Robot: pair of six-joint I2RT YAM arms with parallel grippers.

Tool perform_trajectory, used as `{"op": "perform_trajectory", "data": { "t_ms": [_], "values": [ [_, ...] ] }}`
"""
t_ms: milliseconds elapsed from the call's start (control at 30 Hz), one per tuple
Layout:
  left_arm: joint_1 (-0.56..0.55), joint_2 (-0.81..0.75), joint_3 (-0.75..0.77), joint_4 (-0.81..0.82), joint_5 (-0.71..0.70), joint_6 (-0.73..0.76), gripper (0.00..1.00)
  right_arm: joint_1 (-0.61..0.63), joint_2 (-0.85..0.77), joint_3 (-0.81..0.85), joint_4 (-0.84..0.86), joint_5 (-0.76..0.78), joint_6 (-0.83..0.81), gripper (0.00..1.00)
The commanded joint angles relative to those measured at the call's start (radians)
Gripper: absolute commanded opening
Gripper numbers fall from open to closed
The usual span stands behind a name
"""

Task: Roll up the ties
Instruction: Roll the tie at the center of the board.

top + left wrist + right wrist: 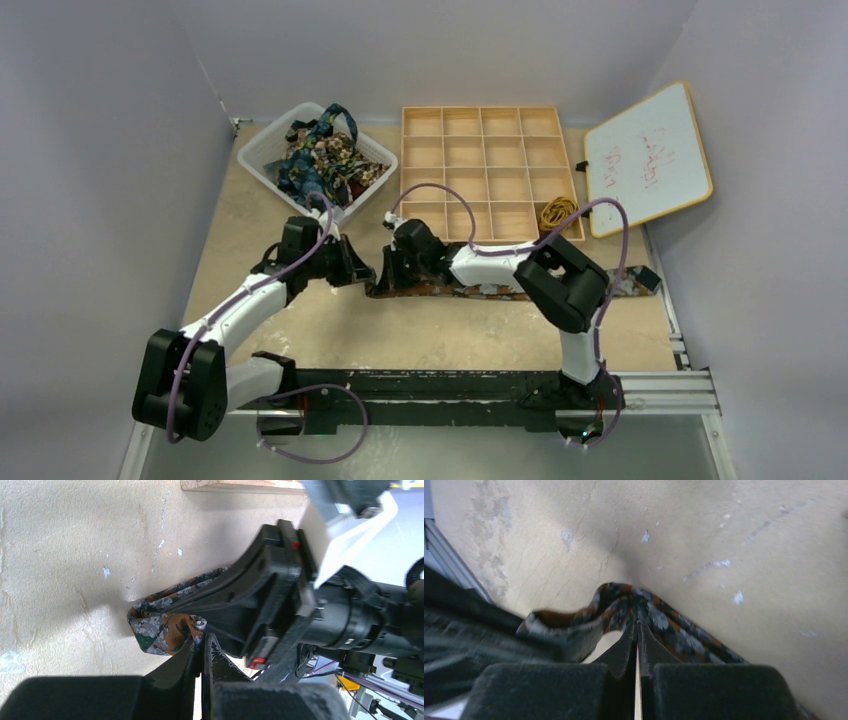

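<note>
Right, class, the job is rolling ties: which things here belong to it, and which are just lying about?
Job: tie on the table, pinched by left gripper and right gripper; ties in the basket.
Lying about: tray, yellow bands in it, whiteboard.

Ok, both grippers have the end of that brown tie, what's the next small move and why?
Probably tip the pinched end over onto the flat length to start a wrap: the left gripper and right gripper are both shut on the folded end of the brown tie, whose rest lies unrolled.
</note>
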Motion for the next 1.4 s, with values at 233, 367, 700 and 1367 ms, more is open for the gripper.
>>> {"op": "perform_trajectory", "data": {
  "t_ms": [233, 367, 700, 1367],
  "values": [
    [-0.036, 0.026, 0.025, 0.095, -0.002, 0.03, 0.0, -0.098, -0.326, -0.192, -0.007, 0.153, 0.085, 0.05],
    [-0.081, 0.067, 0.034, 0.121, -0.017, 0.025, 0.0, -0.135, -0.402, -0.261, -0.004, 0.208, 0.101, 0.07],
    [-0.191, 0.225, 0.066, 0.267, -0.094, -0.068, 0.0, -0.158, -0.473, -0.296, -0.033, 0.18, 0.076, 0.06],
    [-0.273, 0.291, 0.121, 0.216, -0.163, -0.137, 0.42, -0.168, -0.402, -0.366, 0.104, -0.05, 0.141, 0.29]
  ]
}}
